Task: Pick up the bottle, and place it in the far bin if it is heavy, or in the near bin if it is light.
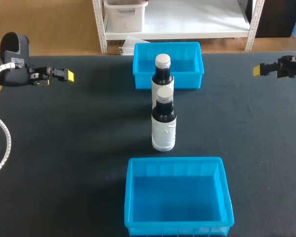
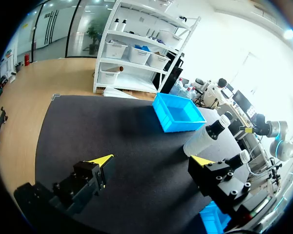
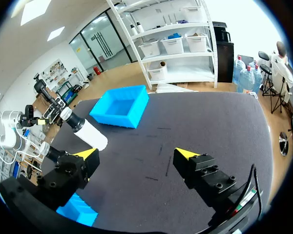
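Bottle (image 1: 164, 129) stands upright on the dark table (image 1: 79, 138), mid-table between the far bin (image 1: 143, 81) and the near bin (image 1: 175, 160), touching neither. A second bottle (image 1: 163, 79) of the same look stands just behind it, close to the far bin's front wall. Which one is meant is unclear.

Both have a white cap, dark neck and white-wrapped body. They look rigid and smooth, likely slick under the fingers. They are tall and narrow, so a side nudge could tip one into the other. Weight can't be read from here; the dark necks hint at liquid, but only a lift would tell.

Best hold, I'd judge, is across the white body below the shoulder, not the cap, coming in from the side to stay off the neighbour.

Left gripper (image 1: 69, 75) is at the table's left edge, fingers spread wide, nothing in them. Right gripper (image 1: 259, 70) is at the right edge, also spread and empty. Both are well apart from the bottles.
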